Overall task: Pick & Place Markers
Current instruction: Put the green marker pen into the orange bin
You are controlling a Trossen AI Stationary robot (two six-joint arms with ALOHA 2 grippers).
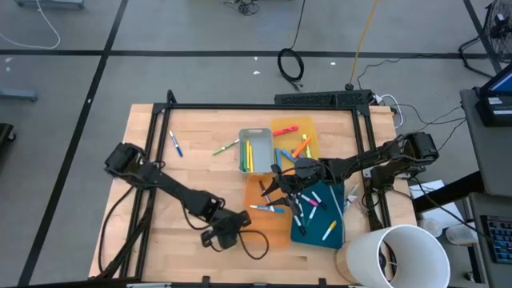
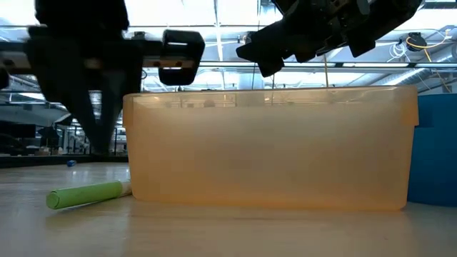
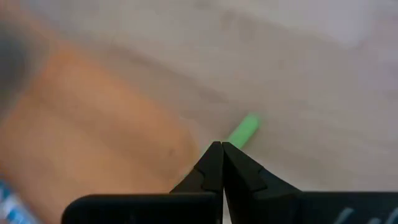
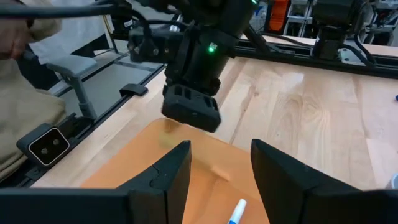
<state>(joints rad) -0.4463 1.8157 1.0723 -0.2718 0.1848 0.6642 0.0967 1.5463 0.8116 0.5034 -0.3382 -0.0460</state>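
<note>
Green marker [image 2: 87, 194] lies on the bench [image 2: 228, 232] just beside the orange tray [image 2: 271, 150]. Left pincer [image 3: 222, 148] hovers over it, fingers together; it may shove the marker away unless they part. Right pincer [image 4: 219, 163], fingers apart and empty, hangs above the tray.

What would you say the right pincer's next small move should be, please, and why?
Probably tipping the fingers down as it starts a long descent: the right pincer hovers open over the orange tray, and a white marker with a blue cap lies well below its fingers, so tipping and lowering them should bring them around it.
</note>
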